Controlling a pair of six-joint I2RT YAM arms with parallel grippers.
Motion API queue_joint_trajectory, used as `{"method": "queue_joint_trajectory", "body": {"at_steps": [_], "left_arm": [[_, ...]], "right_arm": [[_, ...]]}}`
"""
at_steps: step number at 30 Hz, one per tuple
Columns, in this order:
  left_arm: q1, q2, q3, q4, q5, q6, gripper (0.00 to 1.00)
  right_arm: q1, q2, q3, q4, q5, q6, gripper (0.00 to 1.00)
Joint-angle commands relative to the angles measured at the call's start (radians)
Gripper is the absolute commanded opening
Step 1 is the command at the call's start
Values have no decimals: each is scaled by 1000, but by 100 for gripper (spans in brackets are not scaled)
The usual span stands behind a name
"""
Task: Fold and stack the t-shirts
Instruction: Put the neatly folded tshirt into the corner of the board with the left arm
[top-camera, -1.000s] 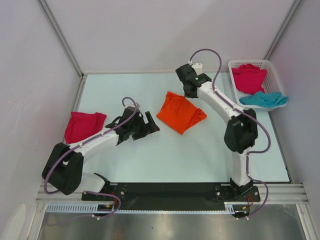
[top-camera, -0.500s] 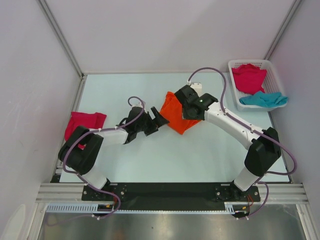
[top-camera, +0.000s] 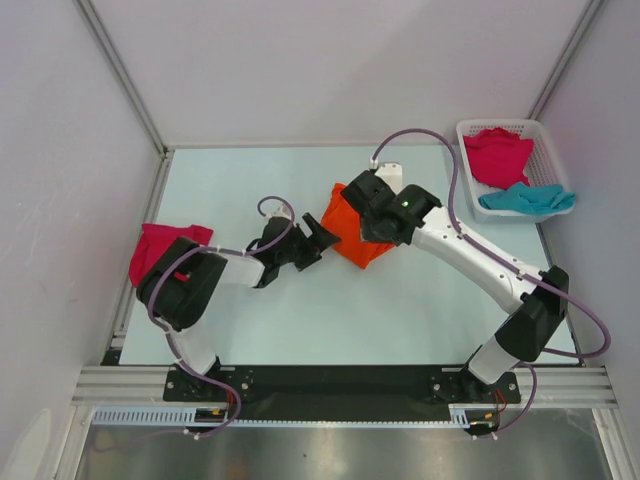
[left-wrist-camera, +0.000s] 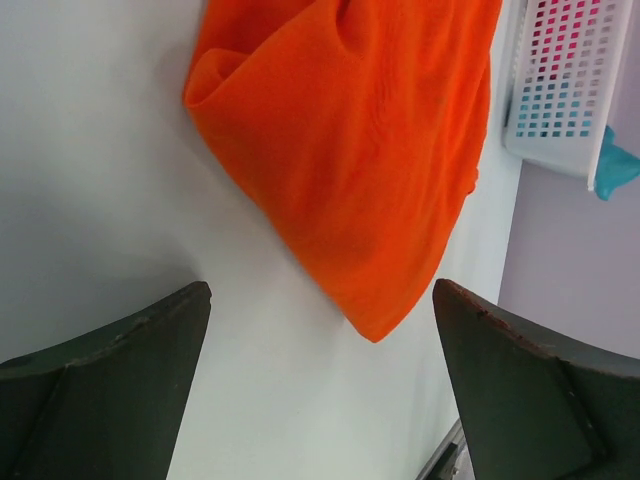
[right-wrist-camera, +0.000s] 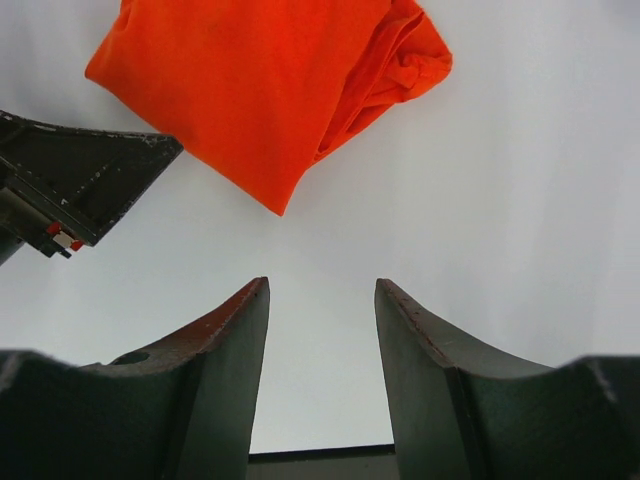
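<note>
T-shirts, four seen, left to right. Magenta t-shirt (top-camera: 165, 250) lies folded flat at the left edge of the worktop (top-camera: 300, 310), its near part hidden under the left arm's elbow.

Left end effector (top-camera: 322, 243) is low over the middle of the worktop and points right at the orange t-shirt (top-camera: 345, 228). Fingers are spread wide with nothing between them. In the left wrist view the shirt's pointed corner (left-wrist-camera: 375, 325) sits ahead of the gap between the two fingers, on the worktop. Contact not seen; the fingers look just beside the cloth.

Orange t-shirt lies mid-worktop, loosely folded into a rough wedge, with bunched folds along one side (right-wrist-camera: 400, 60). It is flat on the surface, not lifted.

Right end effector (right-wrist-camera: 320, 290) hangs above the orange t-shirt and covers part of it in the top view. Fingers are partly apart, bare worktop showing between them, gripping nothing. One left finger (right-wrist-camera: 85, 180) shows at the left of the right wrist view, close to the shirt's edge.

White lattice basket (top-camera: 462, 135) stands at the far right corner of the worktop. A second magenta t-shirt (top-camera: 497, 155) is crumpled inside it. Teal t-shirt (top-camera: 530, 198) is crumpled too, draped at the basket's near end and over its rim.
</note>
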Motion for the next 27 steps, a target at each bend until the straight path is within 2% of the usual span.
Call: {"method": "queue_joint_trajectory", "body": {"at_steps": [1, 14, 27], "left_arm": [[-6, 52, -21, 118, -26, -63, 100], [-6, 293, 59, 466, -7, -396, 100], [-8, 431, 99, 500, -9, -462, 100]], "right_arm": [[8, -39, 101, -127, 84, 43, 52], [31, -4, 239, -340, 151, 110, 52], [46, 36, 388, -420, 151, 118, 52]]}}
